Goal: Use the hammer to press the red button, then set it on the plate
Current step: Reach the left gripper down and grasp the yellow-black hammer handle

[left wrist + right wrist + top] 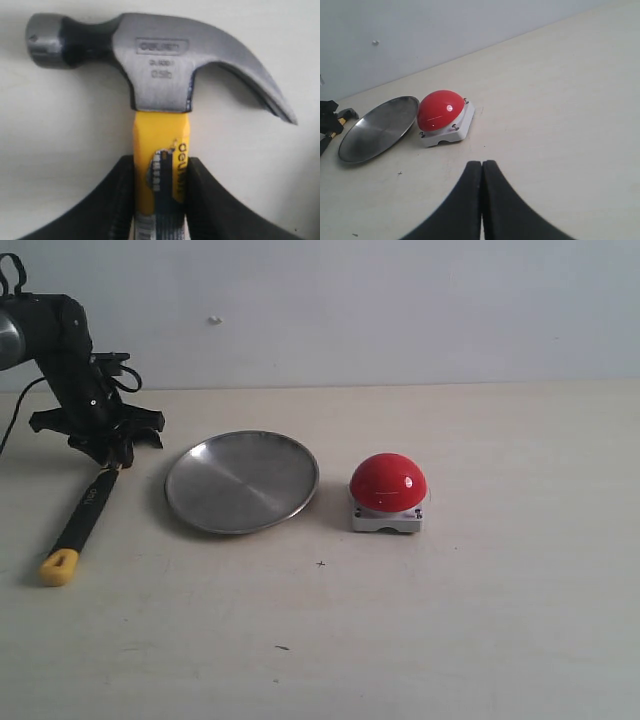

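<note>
The hammer (85, 515) lies at the left of the table, its yellow butt toward the front. Its steel head (160, 65) and yellow neck fill the left wrist view. My left gripper (112, 455) is down at the head end. Its black fingers (120, 200) press both sides of the yellow neck, so it is shut on the hammer. The silver plate (242, 481) rests just right of it, and the red button (388, 483) stands right of the plate. My right gripper (482, 167) is shut and empty, some way from the button (440, 112) and the plate (380, 129). It does not show in the exterior view.
A pale wall runs along the back of the beige table (480, 620). The left arm's cable hangs at the far left edge (12, 420).
</note>
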You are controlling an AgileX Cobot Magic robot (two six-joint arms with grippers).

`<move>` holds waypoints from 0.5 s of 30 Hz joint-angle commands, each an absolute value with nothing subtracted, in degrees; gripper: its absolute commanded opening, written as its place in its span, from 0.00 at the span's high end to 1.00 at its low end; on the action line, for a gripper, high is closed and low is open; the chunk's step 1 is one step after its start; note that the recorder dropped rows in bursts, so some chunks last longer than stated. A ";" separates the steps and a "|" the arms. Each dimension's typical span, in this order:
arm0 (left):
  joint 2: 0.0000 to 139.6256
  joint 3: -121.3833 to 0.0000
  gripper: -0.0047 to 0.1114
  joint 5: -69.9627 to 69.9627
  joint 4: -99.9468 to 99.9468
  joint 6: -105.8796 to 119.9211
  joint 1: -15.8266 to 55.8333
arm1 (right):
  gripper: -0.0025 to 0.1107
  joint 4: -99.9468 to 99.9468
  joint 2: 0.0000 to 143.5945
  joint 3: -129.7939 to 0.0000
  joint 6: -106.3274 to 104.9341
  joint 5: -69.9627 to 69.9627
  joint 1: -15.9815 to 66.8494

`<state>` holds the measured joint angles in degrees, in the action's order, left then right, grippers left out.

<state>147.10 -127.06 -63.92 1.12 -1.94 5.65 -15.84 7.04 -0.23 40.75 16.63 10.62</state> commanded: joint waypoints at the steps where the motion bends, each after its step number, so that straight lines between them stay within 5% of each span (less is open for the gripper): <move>1: 147.38 -127.29 0.96 -64.06 1.06 -1.30 5.87 | 0.98 -15.92 6.88 0.00 40.56 16.21 10.67; 15: 139.84 -125.41 0.96 -60.31 4.31 -0.79 5.96 | 0.98 -15.92 6.88 0.00 40.56 16.21 10.67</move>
<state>143.55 -126.28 -61.95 3.18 -1.45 5.65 -15.84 7.04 -0.23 40.75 16.63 10.62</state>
